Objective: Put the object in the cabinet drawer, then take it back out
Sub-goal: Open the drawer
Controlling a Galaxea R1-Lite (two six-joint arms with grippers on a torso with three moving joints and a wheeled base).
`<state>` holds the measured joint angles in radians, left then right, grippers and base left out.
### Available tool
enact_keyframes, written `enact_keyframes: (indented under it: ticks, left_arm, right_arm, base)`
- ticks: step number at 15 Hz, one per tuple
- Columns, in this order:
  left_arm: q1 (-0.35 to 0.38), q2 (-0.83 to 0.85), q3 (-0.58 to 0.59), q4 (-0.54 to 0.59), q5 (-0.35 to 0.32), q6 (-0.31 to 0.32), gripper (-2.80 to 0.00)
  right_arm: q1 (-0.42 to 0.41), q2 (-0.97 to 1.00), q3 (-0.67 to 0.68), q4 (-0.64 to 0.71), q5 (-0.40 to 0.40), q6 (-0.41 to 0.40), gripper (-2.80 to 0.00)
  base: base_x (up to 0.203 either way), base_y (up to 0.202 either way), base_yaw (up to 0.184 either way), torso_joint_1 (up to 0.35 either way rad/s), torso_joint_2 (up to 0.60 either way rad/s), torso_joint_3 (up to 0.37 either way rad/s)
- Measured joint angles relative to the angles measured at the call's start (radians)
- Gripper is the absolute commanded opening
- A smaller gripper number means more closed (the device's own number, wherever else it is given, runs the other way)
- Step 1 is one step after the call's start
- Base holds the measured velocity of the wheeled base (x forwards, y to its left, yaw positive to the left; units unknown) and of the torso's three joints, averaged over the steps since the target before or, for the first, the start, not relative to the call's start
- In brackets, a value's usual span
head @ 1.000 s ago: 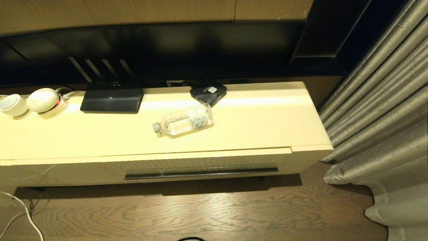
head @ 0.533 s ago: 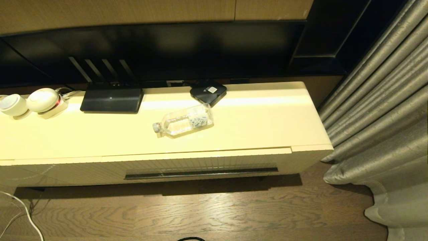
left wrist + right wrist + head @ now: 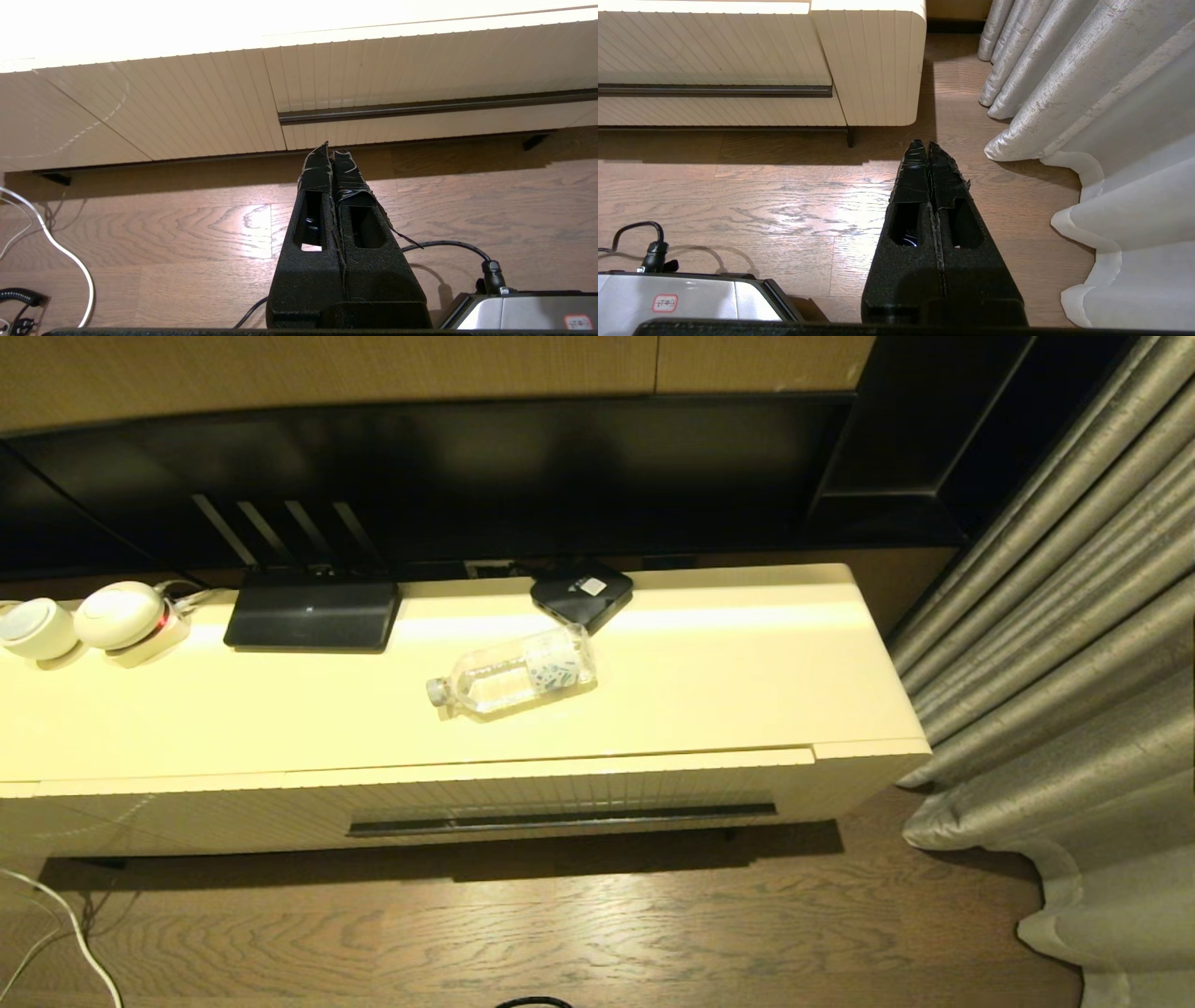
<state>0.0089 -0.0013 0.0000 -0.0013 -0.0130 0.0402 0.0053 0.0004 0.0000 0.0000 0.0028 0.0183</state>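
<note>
Only head view: water bottle lying on cabinet top, drawer closed | left wrist: left gripper pressed together, above floor before drawer | right wrist: right gripper together, near curtain

You have one long, low cream cabinet on a wood floor, its top carrying: a clear water bottle on its side near the middle, cap toward the left; a small black box just behind it; a flat black router at the back; two white round devices at the far left.
</note>
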Motion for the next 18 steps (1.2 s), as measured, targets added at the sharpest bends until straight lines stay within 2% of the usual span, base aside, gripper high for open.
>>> enact_keyframes:
  ticks: [5, 8, 13, 18]
  left_arm:
    - [0.0, 0.0, 0.0, 0.0, 0.015, -0.003, -2.8]
    - [0.0, 0.004, -0.019, 0.03, 0.017, 0.028, -2.8]
    - [0.0, 0.066, -0.219, 0.085, 0.019, 0.045, -2.8]
    - [-0.022, 0.318, -0.551, 0.088, 0.073, 0.05, -2.8]
  right_arm:
    - [0.0, 0.0, 0.0, 0.0, 0.0, 0.0, -2.8]
    - [0.0, 0.0, 0.0, 0.0, 0.0, 0.0, -2.8]
    - [0.0, 0.0, 0.0, 0.0, 0.0, 0.0, -2.8]
    - [0.0, 0.0, 0.0, 0.0, 0.0, 0.0, -2.8]
  base:
    - [0.0, 0.0, 0.0, 0.0, 0.0, 0.0]
    - [0.0, 0.0, 0.0, 0.0, 0.0, 0.0]
    - [0.0, 0.0, 0.0, 0.0, 0.0, 0.0]
    - [0.0, 0.0, 0.0, 0.0, 0.0, 0.0]
